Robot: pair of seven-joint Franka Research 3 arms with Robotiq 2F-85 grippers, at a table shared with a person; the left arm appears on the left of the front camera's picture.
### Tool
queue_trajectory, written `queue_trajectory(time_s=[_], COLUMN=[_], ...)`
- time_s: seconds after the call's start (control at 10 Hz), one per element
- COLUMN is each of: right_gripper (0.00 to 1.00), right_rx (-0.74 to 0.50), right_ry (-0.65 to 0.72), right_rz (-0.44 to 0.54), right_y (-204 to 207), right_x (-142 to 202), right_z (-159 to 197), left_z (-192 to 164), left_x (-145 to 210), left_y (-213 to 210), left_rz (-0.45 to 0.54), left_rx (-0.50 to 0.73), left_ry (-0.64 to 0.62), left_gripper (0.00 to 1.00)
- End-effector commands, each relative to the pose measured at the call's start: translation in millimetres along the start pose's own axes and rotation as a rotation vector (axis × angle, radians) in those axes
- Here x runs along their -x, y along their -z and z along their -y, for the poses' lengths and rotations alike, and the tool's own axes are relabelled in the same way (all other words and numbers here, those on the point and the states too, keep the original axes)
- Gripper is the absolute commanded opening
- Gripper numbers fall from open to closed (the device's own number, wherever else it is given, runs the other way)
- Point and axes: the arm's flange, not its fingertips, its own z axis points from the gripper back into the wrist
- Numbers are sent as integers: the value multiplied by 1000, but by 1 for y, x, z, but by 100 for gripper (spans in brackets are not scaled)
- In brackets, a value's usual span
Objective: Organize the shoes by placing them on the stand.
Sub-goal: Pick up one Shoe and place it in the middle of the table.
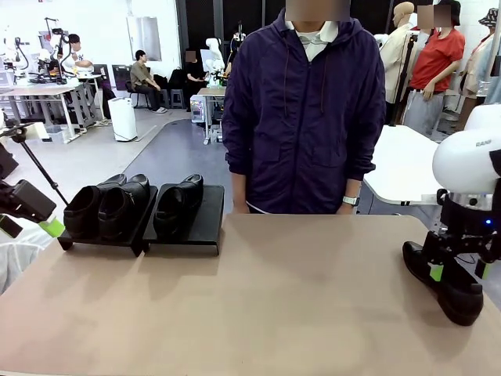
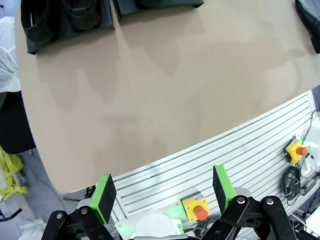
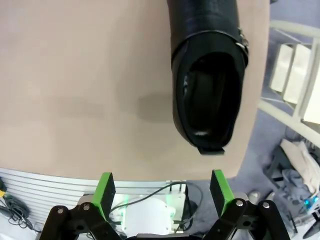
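Four black leather dress shoes are in sight. Three of them sit on the low black stand [image 1: 192, 227] of two sloped panels, which stands at the far left part of the tan counter [image 1: 282, 298]: two shoes side by side on the stand's left panel, the outer shoe [image 1: 88, 207] and the inner shoe [image 1: 124, 205] touching each other, and a third shoe [image 1: 177, 205] on the left half of the right panel. The right half of that panel is bare.

The fourth shoe [image 1: 446, 286] lies well apart from the stand, at the counter's right edge, its opening facing up in the right wrist view [image 3: 207, 75].

There are two robot hands. The left hand [image 2: 162, 192] hangs over the counter's near edge, well away from the stand, its two green-padded fingers spread wide with nothing between them. The right hand [image 3: 162, 192] hovers above the fourth shoe, just nearer than its heel, its fingers likewise spread wide and holding nothing; it does not touch the shoe.

One person in a dark purple hooded jacket [image 1: 301, 117] stands at the counter's far side, just right of the stand, arms down.
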Motion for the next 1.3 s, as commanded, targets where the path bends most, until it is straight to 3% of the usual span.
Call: queue_trajectory(time_s=[0.0, 0.5, 1.2], right_gripper=[100, 100, 100], right_rx=[-45, -37, -7], right_ry=[-43, -102, -140], right_rz=[15, 109, 157], right_y=[6, 20, 59], right_x=[-20, -31, -46], right_z=[6, 13, 17], left_z=[-3, -3, -3], left_x=[0, 0, 0], left_y=[0, 0, 0], left_rz=[-2, -2, -2], left_rx=[23, 23, 23], left_ry=[16, 16, 16], left_gripper=[100, 100, 100])
